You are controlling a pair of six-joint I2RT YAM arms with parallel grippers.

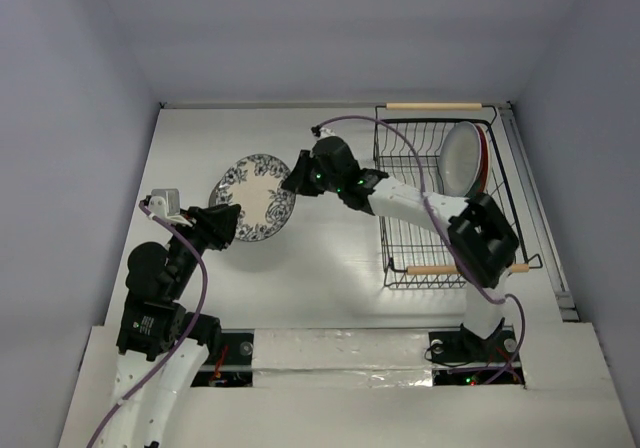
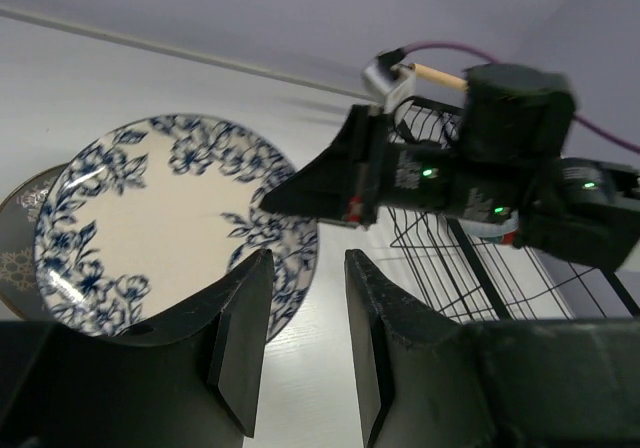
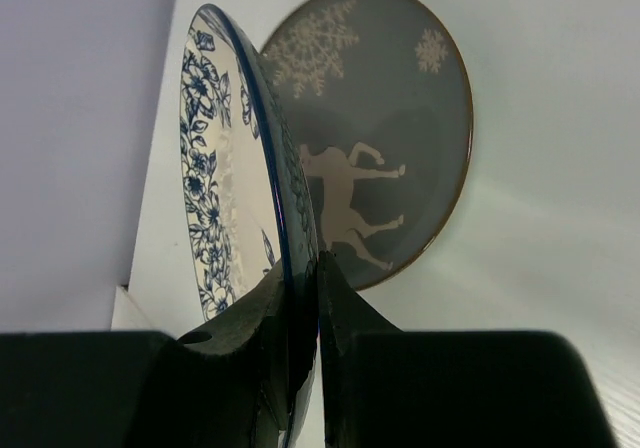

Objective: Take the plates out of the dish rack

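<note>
The right gripper (image 3: 303, 264) is clamped on the rim of the round white plate with blue flowers (image 1: 253, 198), holding it tilted, well left of the black wire dish rack with wooden handles (image 1: 432, 268). Beneath it, a round grey deer-pattern plate (image 3: 400, 118) lies on the white table (image 1: 340, 258). The left gripper (image 2: 305, 313) is narrowly parted and empty, just short of the floral plate's rim. A plain pale plate (image 1: 462, 158) and a red-rimmed plate (image 1: 486, 158) stand inside the rack.
</note>
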